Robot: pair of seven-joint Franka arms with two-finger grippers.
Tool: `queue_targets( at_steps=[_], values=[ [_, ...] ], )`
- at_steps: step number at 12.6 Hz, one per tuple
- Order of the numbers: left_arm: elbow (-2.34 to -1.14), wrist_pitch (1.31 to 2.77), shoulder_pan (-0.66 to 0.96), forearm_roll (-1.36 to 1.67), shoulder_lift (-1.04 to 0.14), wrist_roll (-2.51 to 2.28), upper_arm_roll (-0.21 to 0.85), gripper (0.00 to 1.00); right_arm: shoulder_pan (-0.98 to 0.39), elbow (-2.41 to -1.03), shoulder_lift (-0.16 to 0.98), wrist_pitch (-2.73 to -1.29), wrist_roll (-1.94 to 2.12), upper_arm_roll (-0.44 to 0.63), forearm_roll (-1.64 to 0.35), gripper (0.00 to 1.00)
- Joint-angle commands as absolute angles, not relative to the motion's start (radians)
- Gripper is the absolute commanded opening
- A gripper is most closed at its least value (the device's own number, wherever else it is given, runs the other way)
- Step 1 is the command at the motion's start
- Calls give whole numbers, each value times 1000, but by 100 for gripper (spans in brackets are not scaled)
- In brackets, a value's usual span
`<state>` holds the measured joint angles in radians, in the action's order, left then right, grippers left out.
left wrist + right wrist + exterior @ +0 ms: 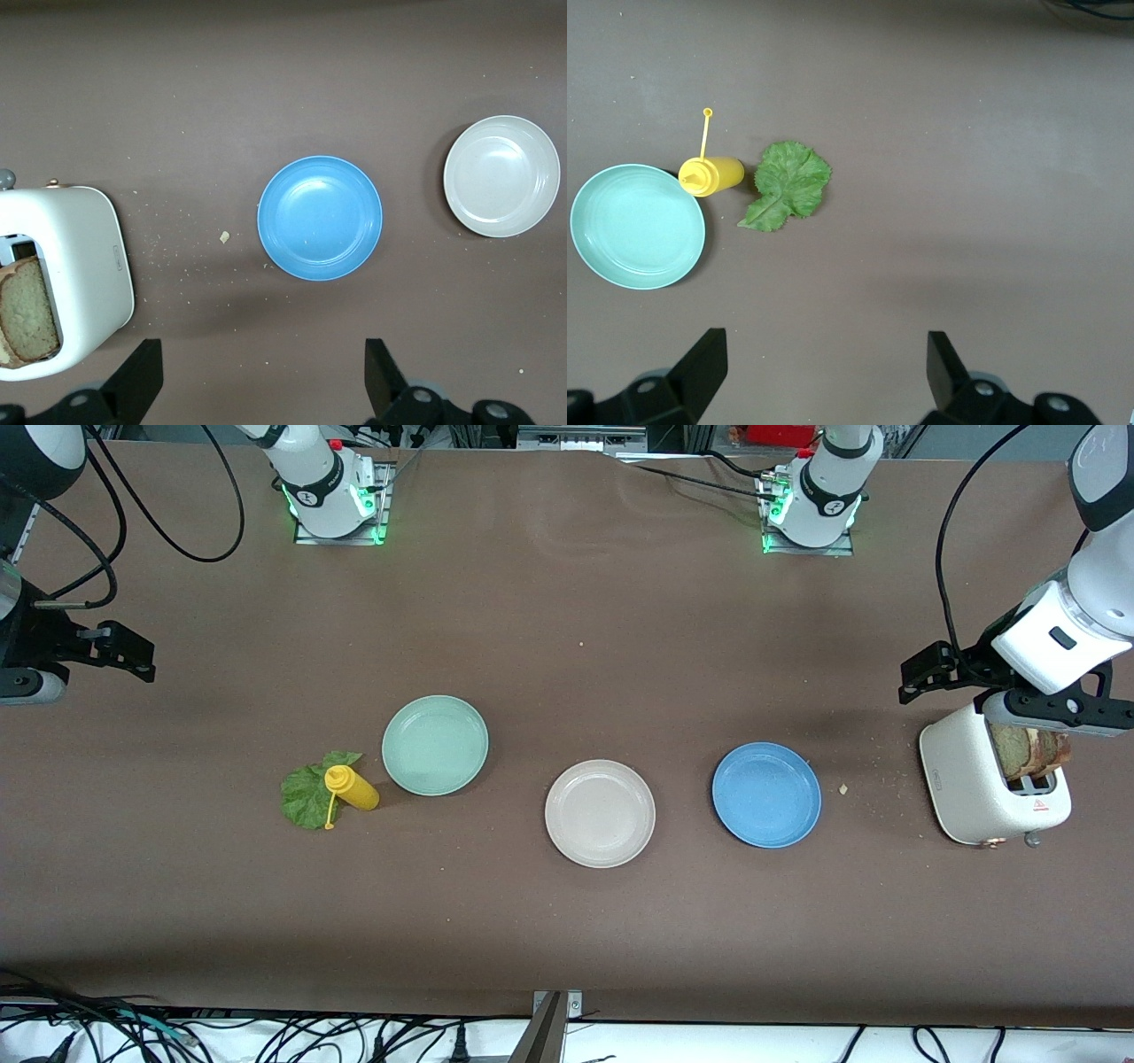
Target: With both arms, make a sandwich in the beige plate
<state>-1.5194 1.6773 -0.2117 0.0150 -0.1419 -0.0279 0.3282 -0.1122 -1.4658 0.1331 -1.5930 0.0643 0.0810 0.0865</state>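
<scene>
The beige plate (600, 812) lies bare at the table's middle, between a mint-green plate (435, 745) and a blue plate (766, 794); it also shows in the left wrist view (502, 176). Two brown bread slices (1028, 751) stand in a white toaster (992, 784) at the left arm's end; one slice shows in the left wrist view (27, 310). A green lettuce leaf (308, 794) lies flat on the table, also in the right wrist view (788, 184). My left gripper (264, 376) (1054, 716) is open and empty, up over the toaster. My right gripper (824, 367) is open and empty, up at the right arm's end (27, 684).
A yellow squeeze bottle (352, 787) stands upright between the lettuce and the mint-green plate, just clear of the leaf. Crumbs (842, 788) are scattered on the brown table between the blue plate and the toaster. Cables run along the table's near edge.
</scene>
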Motion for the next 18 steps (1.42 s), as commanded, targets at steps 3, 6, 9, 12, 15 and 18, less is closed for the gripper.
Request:
queue_targets(
  at_steps=[3, 6, 9, 12, 15, 18],
  values=[
    [-1516, 1681, -221, 21, -137, 6, 328, 100, -113, -1454, 130, -1572, 58, 81, 83, 100],
    [-1516, 1681, -219, 11, -137, 8, 328, 100, -114, -1454, 130, -1572, 60, 81, 83, 100],
    [-1516, 1681, -221, 8, -137, 8, 327, 100, -115, -1454, 130, -1571, 60, 81, 81, 100],
    [-1516, 1681, -221, 9, -138, 8, 327, 100, -114, -1454, 130, -1571, 60, 81, 83, 100],
    [-1516, 1681, -221, 9, -137, 6, 327, 100, -115, -1454, 130, -1571, 60, 80, 81, 100],
    [-1516, 1681, -219, 9, -137, 6, 327, 100, -115, -1454, 130, -1569, 60, 80, 80, 100]
  ],
)
